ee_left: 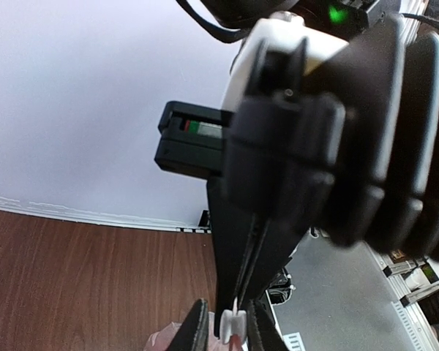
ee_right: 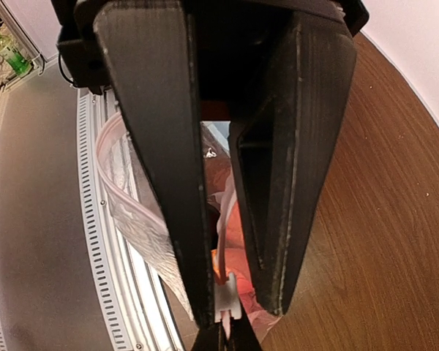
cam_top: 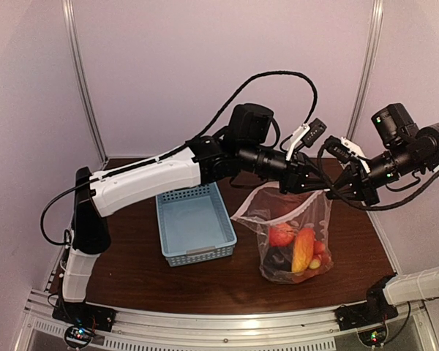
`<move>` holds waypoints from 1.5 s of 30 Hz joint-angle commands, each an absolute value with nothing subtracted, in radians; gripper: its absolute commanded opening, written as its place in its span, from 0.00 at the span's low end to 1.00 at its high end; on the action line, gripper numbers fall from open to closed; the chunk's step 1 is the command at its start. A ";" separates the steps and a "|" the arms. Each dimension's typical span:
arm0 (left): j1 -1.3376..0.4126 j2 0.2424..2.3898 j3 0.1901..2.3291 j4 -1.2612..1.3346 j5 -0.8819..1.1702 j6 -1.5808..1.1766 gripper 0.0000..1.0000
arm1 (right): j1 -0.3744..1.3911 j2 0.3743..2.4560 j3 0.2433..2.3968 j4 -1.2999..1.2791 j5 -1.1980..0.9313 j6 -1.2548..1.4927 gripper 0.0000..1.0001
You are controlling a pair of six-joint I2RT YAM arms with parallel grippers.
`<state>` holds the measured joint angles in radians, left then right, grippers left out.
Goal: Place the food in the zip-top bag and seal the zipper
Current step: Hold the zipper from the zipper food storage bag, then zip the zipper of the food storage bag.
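Note:
The zip-top bag [cam_top: 278, 212] stands on the table right of centre. The food [cam_top: 302, 248] is inside it: red, yellow-orange and dark pieces. The left part of its mouth gapes open. My two grippers meet tip to tip at the bag's upper right edge. My left gripper [cam_top: 307, 186] [ee_left: 230, 329] is closing on the zipper's white slider [ee_left: 234, 325] [ee_right: 227, 298]. My right gripper [cam_top: 335, 186] [ee_right: 238, 311] faces it, pinching the bag's mouth strip beside the slider. The bag [ee_right: 139, 219] hangs below my right fingers.
The light-blue perforated basket [cam_top: 197, 252] sits empty left of the bag, under my left arm. A black cable loops above the left wrist; another sags below the right gripper. A metal rail [cam_top: 227, 322] runs along the table's near edge. Pale walls close in behind and at the sides.

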<state>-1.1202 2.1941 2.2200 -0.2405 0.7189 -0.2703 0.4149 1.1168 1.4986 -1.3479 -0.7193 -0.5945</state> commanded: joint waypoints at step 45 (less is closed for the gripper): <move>-1.003 1.726 1.567 -0.284 0.536 -0.209 0.00 | 0.115 1.036 1.478 -1.087 -0.566 -0.523 0.00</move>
<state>-1.0214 1.7664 1.6161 -0.2279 0.5518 -0.2317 0.1478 1.0386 1.4788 -1.1797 -0.6102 -0.5484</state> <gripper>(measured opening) 0.087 0.005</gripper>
